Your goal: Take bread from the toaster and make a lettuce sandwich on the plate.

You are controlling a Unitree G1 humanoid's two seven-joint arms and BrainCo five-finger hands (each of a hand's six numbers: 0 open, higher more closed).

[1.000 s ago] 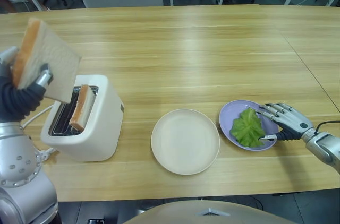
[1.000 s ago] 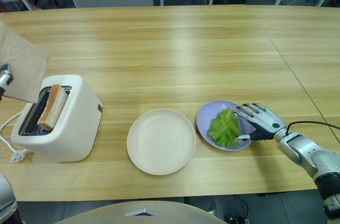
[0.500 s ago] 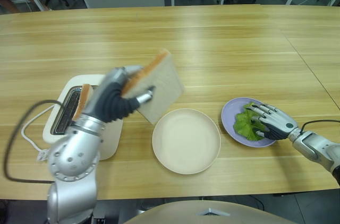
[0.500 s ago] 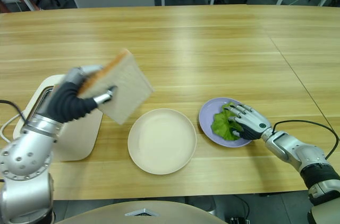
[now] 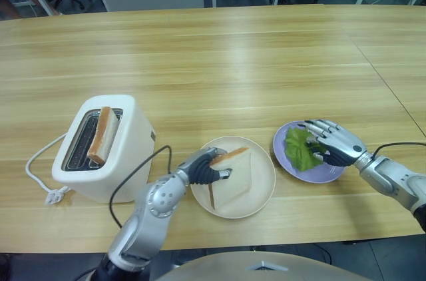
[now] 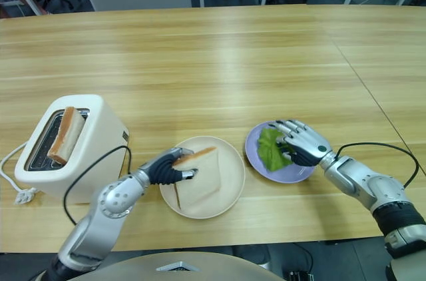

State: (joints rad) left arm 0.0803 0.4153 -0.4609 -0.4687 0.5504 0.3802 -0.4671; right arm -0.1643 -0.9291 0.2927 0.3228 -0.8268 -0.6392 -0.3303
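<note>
The reference landmark is the cream plate (image 5: 263,160) at the table's near edge. One bread slice (image 5: 234,176) lies over the middle of this plate, crust edge toward the far side; whether it sits fully flat or a little tilted cannot be told. The left hand (image 5: 203,169) is at the plate's left rim, its fingers curled around the left edge of the slice and gripping it. A second slice (image 5: 103,133) stands upright in a slot of the toaster (image 5: 130,154), well to the left of the plate. Just to the right of the plate, the purple dish (image 5: 327,174) holds the lettuce leaf (image 5: 296,149), bunched toward the side nearer the plate. The right hand (image 5: 331,142) covers the leaf's right part, fingers curled down onto it in what looks like a pinch. Handling, as a judgement: the bread is light, soft and easily dented, so it should be held by its crust edges with low force and released only once it is supported by the plate. The leaf is lighter, limp and prone to tearing or slipping — it should be gathered at a thick fold, not at a thin margin. The slice in the toaster is best taken by its exposed top edge and drawn straight up.
</note>
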